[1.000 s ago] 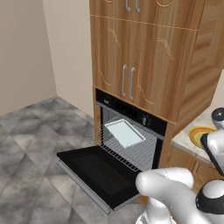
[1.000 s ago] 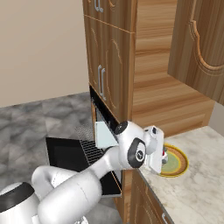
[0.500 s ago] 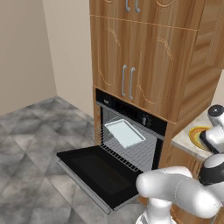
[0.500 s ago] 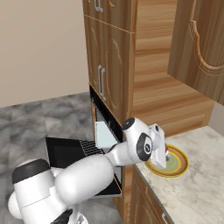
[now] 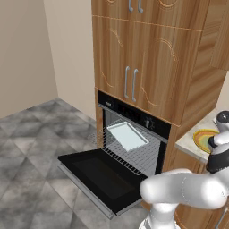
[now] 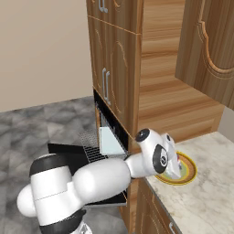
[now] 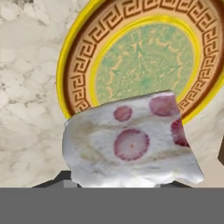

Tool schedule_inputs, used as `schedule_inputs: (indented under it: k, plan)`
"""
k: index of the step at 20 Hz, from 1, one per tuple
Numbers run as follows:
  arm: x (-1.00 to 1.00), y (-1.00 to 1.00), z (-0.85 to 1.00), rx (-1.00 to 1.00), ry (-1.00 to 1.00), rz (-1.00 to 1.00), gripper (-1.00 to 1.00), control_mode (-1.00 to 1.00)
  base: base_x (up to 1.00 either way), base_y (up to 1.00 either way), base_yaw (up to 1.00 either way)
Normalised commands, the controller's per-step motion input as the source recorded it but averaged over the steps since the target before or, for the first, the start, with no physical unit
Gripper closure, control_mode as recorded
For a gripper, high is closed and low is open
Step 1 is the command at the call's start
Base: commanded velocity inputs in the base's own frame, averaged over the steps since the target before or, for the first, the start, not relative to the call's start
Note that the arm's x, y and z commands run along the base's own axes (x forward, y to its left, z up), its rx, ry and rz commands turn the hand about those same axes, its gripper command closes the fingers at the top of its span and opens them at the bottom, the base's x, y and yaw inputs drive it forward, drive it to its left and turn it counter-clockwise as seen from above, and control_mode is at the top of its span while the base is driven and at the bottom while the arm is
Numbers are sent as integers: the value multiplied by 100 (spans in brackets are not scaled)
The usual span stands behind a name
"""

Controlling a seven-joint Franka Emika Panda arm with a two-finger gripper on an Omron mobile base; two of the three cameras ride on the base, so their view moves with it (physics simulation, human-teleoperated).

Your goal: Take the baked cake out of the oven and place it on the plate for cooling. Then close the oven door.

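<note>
Black oven [image 5: 134, 134], set in wooden cabinetry [image 5: 147, 58]; oven door [image 5: 100, 179] dropped open, pale tray [image 5: 127, 135] on rack. Marble counter [image 6: 205, 192], partly cut off. Plate [image 7: 144, 65], yellow-rimmed, lower edge hidden behind cake. Gripper [image 6: 171, 157] above plate, fingertips obscured; jaws closed on baked cake [image 7: 131, 144].
</note>
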Motion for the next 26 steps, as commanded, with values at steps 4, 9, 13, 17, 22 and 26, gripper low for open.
schedule_inputs:
  k: [4, 9, 13, 17, 22, 26]
  plan:
    - [23, -9, -25, 0, 0, 8, 100, -100, 0, 0, 0]
    - [23, -11, -25, 0, 0, 7, 100, -100, 0, 0, 0]
    - [20, -8, -17, 0, 0, 6, 100, -100, 0, 0, 0]
    - [19, -3, -12, 0, 0, 5, -100, -100, 0, 0, 0]
    - [21, 0, -6, 0, 0, 4, -100, -100, 0, 0, 0]
    - [23, -5, -6, 0, 0, 4, -100, -100, 0, 0, 0]
